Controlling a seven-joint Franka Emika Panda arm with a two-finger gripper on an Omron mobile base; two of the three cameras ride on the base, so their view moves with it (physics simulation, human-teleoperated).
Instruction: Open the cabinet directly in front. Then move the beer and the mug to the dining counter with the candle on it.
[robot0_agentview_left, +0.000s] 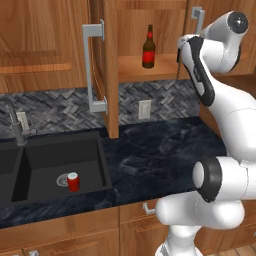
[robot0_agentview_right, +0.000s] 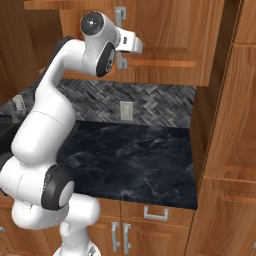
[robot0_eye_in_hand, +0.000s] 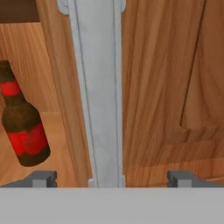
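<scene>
So far the cabinet's left door (robot0_agentview_left: 102, 75) hangs open, jaws spread wide astride the right door's handle (robot0_eye_in_hand: 98, 92), beer (robot0_eye_in_hand: 22, 127) on the shelf left of them, still unmoved.

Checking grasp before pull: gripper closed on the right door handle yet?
No, the gripper is open, its fingertips straddling the silver handle.

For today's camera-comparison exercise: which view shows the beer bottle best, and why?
The left base view: the beer stands whole and upright on the shelf of the cabinet, beside its open door. The hand view crops the bottle's top at the left edge. From the right base view I cannot make it out.
</scene>
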